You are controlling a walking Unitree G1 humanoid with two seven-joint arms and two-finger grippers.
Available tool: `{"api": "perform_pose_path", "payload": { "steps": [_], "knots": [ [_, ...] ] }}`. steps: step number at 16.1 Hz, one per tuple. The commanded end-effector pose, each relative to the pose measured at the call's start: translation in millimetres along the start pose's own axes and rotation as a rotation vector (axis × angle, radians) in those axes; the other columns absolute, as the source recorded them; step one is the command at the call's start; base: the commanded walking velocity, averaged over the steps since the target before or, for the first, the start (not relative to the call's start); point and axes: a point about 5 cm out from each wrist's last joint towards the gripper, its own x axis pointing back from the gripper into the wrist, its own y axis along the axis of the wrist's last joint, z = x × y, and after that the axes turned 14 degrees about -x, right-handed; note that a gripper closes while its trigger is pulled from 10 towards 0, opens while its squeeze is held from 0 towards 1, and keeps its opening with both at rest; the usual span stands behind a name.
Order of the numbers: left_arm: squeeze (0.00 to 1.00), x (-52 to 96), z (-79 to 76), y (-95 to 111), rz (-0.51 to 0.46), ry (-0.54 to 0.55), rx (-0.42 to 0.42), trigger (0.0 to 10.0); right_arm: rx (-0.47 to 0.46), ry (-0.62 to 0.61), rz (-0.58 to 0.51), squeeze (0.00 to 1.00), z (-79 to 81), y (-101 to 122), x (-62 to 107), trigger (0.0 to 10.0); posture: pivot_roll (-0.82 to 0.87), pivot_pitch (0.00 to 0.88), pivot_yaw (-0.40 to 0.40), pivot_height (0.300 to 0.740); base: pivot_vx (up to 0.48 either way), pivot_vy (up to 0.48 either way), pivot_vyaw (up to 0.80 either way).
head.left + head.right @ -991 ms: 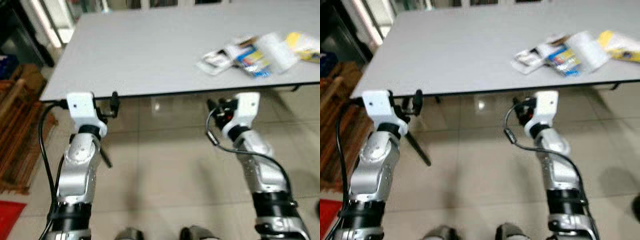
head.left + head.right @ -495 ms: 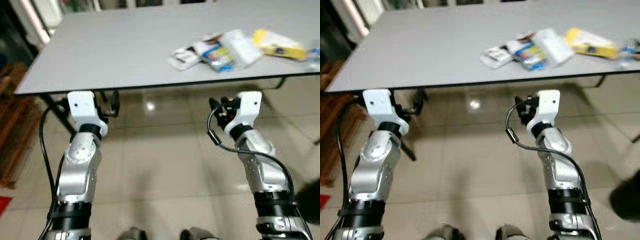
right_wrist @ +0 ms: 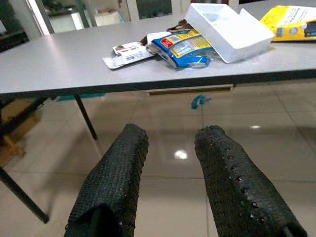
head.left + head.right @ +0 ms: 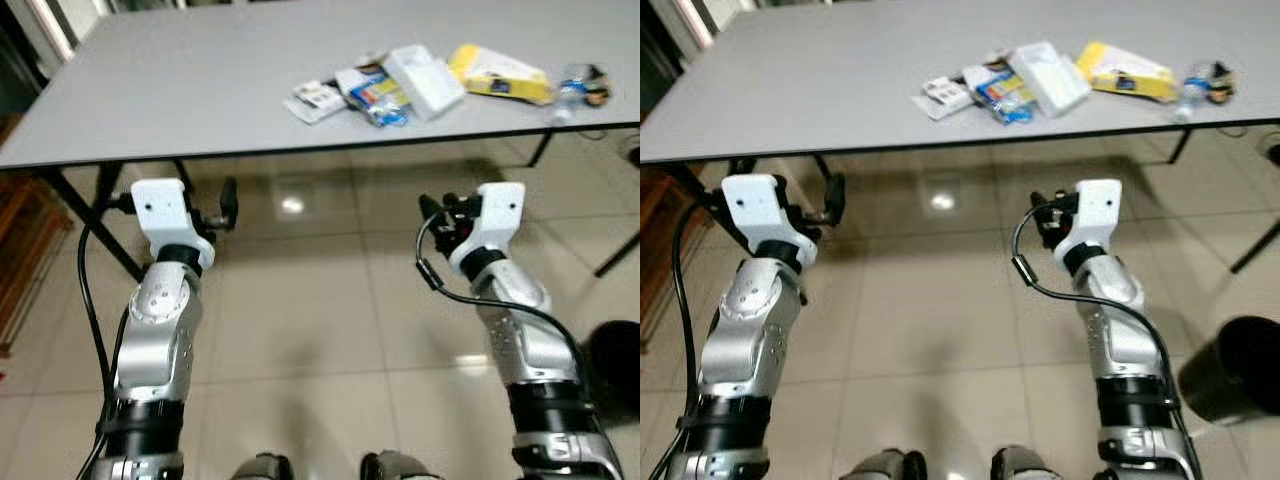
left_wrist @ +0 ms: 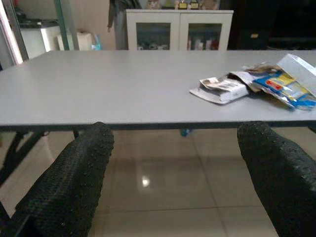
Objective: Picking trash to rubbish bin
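Observation:
Trash lies on the grey table (image 4: 200, 90): a white wrapper (image 4: 313, 100), a blue packet (image 4: 380, 95), a clear white box (image 4: 425, 80), a yellow bag (image 4: 497, 73) and a small bottle (image 4: 565, 85). Both arms are held up in front of me, higher than and short of the table's near edge. My left gripper (image 5: 173, 133) is open wide with nothing between its fingers. My right gripper (image 3: 170, 136) is open with a narrower gap, also empty, facing the blue packet (image 3: 182, 47) and the white box (image 3: 229, 29). A black rubbish bin (image 4: 1230, 370) stands on the floor at my right.
Black table legs (image 4: 80, 215) stand under the table at left, and another leg (image 4: 615, 250) at far right. The floor is glossy beige tile (image 4: 320, 330). A white cabinet (image 5: 177, 29) stands beyond the table.
The camera has shifted right along the table: the trash now sits nearer the middle of the view and the black bin has come into sight. Both arms keep the same pose.

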Motion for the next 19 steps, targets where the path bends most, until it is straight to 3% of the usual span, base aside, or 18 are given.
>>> {"api": "perform_pose_path", "payload": {
  "steps": [1, 4, 19],
  "knots": [
    [0.0, 2.2, 8.6, -1.9, 0.01, 0.024, -0.007, 10.0, -0.002, 0.011, 0.007, 0.0, 5.4, -3.3, -0.5, 10.0, -0.14, 0.145, 0.075, 0.74, 0.0, 0.0, 0.0],
    [0.0, 2.5, 8.5, 0.7, -0.008, 0.007, 0.004, 10.0, -0.005, 0.013, 0.007, 0.0, 6.3, -3.5, -0.2, 10.0, -0.14, 0.148, 0.075, 0.74, 0.0, 0.0, 0.0],
    [0.0, 4.7, 6.8, 2.5, -0.019, -0.019, 0.012, 10.0, 0.005, 0.023, 0.005, 0.0, 10.4, -5.8, 0.5, 10.0, -0.14, 0.158, 0.074, 0.74, 0.462, 0.0, 0.0]
  ]
}}
